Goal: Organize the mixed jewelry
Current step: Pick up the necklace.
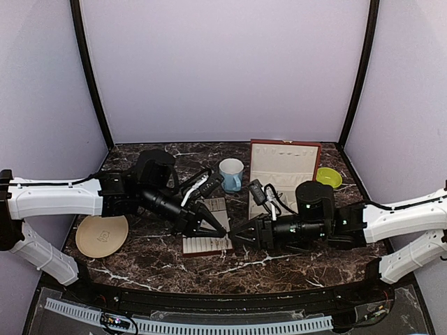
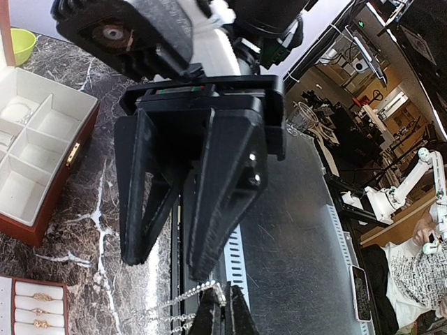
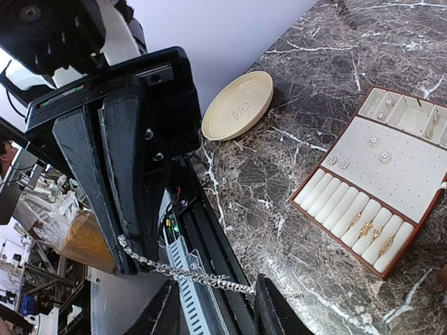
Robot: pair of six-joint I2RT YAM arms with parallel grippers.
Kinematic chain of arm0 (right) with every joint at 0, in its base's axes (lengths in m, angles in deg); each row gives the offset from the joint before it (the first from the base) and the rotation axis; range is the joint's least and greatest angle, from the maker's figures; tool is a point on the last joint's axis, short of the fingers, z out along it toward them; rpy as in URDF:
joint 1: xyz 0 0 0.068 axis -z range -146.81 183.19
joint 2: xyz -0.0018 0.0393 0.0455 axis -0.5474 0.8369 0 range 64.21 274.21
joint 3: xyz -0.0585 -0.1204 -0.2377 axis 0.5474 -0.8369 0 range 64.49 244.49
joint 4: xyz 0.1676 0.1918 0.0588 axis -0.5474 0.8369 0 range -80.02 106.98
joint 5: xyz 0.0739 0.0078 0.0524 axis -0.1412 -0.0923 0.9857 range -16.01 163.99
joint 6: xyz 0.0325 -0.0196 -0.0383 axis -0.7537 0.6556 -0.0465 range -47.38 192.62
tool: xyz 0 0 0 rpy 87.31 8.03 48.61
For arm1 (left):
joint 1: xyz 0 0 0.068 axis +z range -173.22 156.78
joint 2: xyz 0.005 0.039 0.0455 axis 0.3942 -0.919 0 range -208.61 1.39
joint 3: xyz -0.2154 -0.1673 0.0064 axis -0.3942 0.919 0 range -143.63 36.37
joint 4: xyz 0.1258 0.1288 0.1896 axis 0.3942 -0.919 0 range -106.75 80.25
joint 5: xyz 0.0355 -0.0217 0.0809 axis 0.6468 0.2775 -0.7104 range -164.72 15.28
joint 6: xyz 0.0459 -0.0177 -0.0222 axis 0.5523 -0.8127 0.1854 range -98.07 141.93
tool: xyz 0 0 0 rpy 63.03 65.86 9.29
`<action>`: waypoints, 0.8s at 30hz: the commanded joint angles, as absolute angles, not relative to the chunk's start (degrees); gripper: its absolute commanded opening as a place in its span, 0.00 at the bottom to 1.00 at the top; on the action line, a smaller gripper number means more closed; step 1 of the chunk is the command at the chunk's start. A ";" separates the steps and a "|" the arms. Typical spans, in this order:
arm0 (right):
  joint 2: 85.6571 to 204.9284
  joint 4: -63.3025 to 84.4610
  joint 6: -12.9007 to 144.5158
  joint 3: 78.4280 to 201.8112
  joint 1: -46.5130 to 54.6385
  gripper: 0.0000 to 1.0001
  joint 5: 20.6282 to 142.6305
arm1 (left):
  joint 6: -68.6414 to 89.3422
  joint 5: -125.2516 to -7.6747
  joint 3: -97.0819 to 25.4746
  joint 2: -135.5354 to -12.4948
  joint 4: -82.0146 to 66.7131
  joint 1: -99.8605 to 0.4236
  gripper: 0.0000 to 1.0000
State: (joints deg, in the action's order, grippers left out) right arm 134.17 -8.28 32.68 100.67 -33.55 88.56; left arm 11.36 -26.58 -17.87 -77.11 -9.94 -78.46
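Note:
A fine silvery chain [image 3: 195, 277] hangs between the two grippers above the table's front part. My left gripper [image 2: 222, 292] is shut on one end of the chain [image 2: 181, 299]; in the right wrist view it [image 3: 128, 264] is the big black gripper holding that end. My right gripper [image 3: 218, 280] is open, and the chain's other end rests against its right finger [image 3: 269, 307]. In the top view the left gripper [image 1: 221, 226] and right gripper [image 1: 233, 239] meet tip to tip over the slotted tray [image 1: 207, 244]. The chain is too fine to see there.
The cream slotted tray [image 3: 391, 174] holds small rings and studs. The red-brown box [image 1: 283, 167] stands open at the back, with a blue mug [image 1: 231, 173] to its left and a green bowl [image 1: 328, 176] to its right. A cream plate [image 1: 102, 235] lies front left.

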 commanded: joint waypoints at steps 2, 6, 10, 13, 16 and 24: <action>136.30 -4.11 37.04 106.02 -35.42 0.34 86.21 | 10.35 -26.34 -18.93 -77.15 -10.25 -78.13 0.00; 137.77 -4.51 37.45 106.70 -35.91 0.33 86.67 | 10.10 -26.64 -18.74 -76.92 -10.04 -78.07 0.00; 138.72 -4.59 37.68 107.07 -36.53 0.33 86.18 | 9.85 -26.53 -18.72 -76.93 -9.94 -77.99 0.00; 138.96 -5.45 37.83 106.90 -36.63 0.33 85.65 | 9.67 -25.89 -18.67 -77.01 -9.93 -77.98 0.00; 139.47 -6.57 38.08 106.77 -36.64 0.33 84.74 | 9.63 -25.42 -18.58 -76.88 -9.97 -77.97 0.00; 139.93 -10.87 37.22 105.62 -36.68 0.30 82.84 | 8.23 -24.76 -18.28 -76.87 -8.43 -77.97 0.00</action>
State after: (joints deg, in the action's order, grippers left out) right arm 140.11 -5.48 37.22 105.19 -36.15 84.64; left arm 9.18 -26.10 -17.87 -77.24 -9.83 -78.33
